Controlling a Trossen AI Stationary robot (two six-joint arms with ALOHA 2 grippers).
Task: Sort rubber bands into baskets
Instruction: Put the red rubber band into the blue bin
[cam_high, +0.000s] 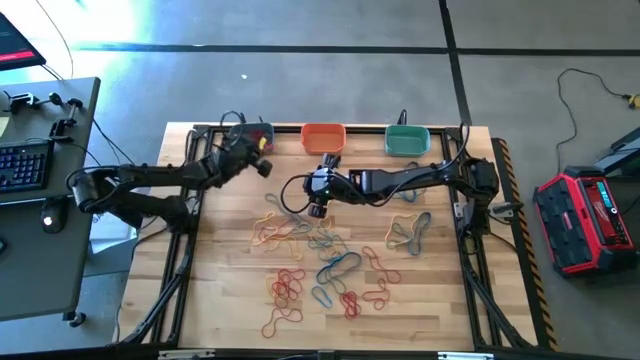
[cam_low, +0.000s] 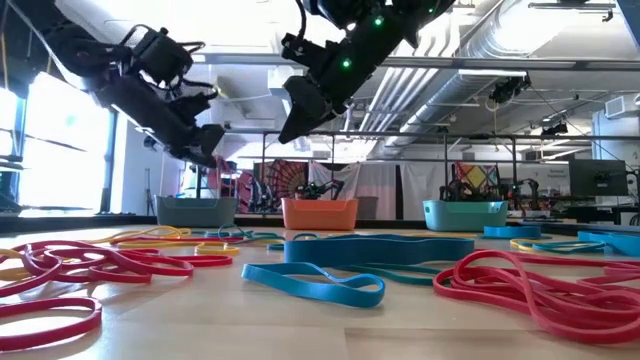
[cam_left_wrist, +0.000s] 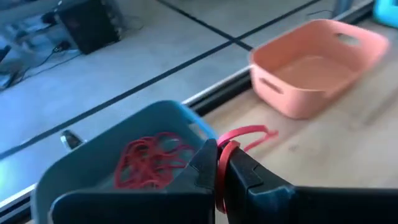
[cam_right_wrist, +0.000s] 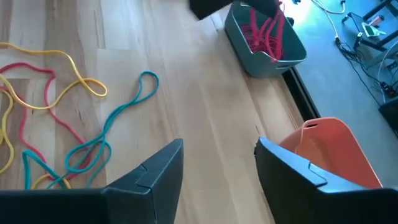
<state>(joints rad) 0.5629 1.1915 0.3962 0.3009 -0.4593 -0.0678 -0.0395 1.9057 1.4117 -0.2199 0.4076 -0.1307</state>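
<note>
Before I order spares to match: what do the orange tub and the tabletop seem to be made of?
The orange rectangular tub looks like moulded plastic: matte, smooth, rounded corners, a cut-out handle slot. The tabletop appears to be light wood planks with visible grain and seams, probably sealed, given a faint sheen.

L pincer (cam_high: 262, 166) by grey basket (cam_high: 257, 136); bands (cam_high: 320, 262) mid-table.

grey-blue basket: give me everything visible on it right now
The grey-blue basket is a small rectangular plastic tub with rounded corners, upright at the table's back edge, left of the orange basket. A tangle of red rubber bands lies in it; no other colours show inside. The left gripper is beside its rim, shut on one more red band, which hangs outside the tub. Whether the gripper touches the rim cannot be told.
</note>
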